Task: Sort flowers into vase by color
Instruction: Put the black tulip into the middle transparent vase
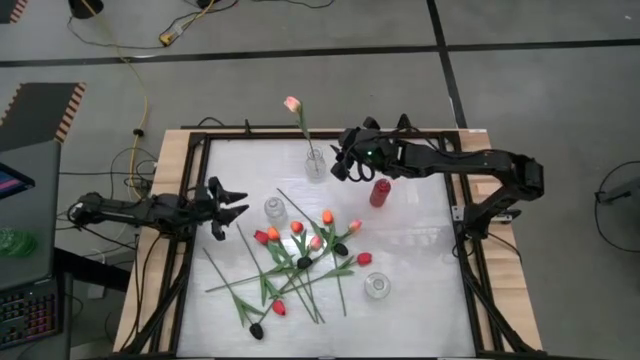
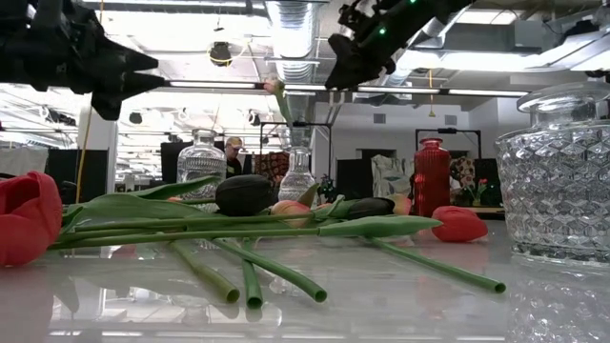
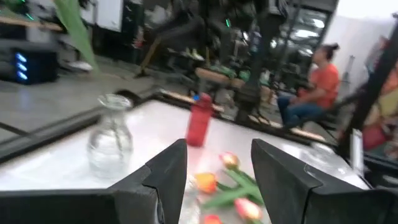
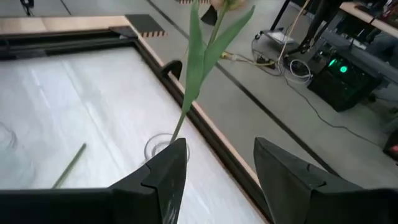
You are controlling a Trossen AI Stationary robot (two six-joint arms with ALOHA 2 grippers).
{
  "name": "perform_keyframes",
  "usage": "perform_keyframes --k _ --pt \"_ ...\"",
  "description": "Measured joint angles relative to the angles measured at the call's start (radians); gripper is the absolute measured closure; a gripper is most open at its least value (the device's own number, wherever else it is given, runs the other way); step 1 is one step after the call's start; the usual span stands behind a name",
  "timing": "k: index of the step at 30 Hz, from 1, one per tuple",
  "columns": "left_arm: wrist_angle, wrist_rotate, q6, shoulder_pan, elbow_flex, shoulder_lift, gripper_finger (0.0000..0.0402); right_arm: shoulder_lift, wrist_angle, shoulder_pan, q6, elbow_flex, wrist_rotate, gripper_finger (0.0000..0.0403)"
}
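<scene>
**Vases and contents**

High view: clear vase (image 1: 316,164) holds one pink tulip (image 1: 292,104); red vase (image 1: 379,192) and two clear vases (image 1: 275,210) hold nothing visible; remaining flowers (image 1: 300,262) lie loose on the worktop (image 1: 420,270); right gripper (image 1: 345,167) beside the filled vase, jaws apart; left gripper (image 1: 228,203) jaws apart.

Right wrist view: stem (image 4: 186,93) stands in the vase.

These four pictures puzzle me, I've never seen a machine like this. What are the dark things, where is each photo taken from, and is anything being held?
They are two robot arms at a white table. One picture looks down from above, one looks level across the tabletop, and two come from cameras on the arms' wrists. The left gripper waits open near the table's left edge. The right gripper is open too, just beside a clear vase with a pink tulip standing in it. Loose tulips lie in a heap mid-table, among more clear vases and a red vase. Nothing is held.
</scene>
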Motion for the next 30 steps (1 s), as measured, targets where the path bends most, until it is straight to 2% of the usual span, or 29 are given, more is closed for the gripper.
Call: perform_keyframes --k 5,11,20,30 --pt "0.029 0.071 -0.046 -0.002 0.000 0.073 0.0235 -0.031 -0.032 0.021 0.000 0.000 0.000 0.0190" --pt "0.051 0.087 -0.072 -0.048 0.038 0.204 0.0235 -0.059 -0.082 0.055 0.000 0.000 0.000 0.0190" --pt "0.028 0.076 -0.040 -0.147 0.222 0.516 0.0235 -0.094 -0.173 0.097 0.001 0.000 0.000 0.0190" --pt "-0.149 0.082 -0.134 -0.210 0.437 0.857 0.0235 -0.099 -0.252 0.135 0.002 0.000 0.000 0.0190"
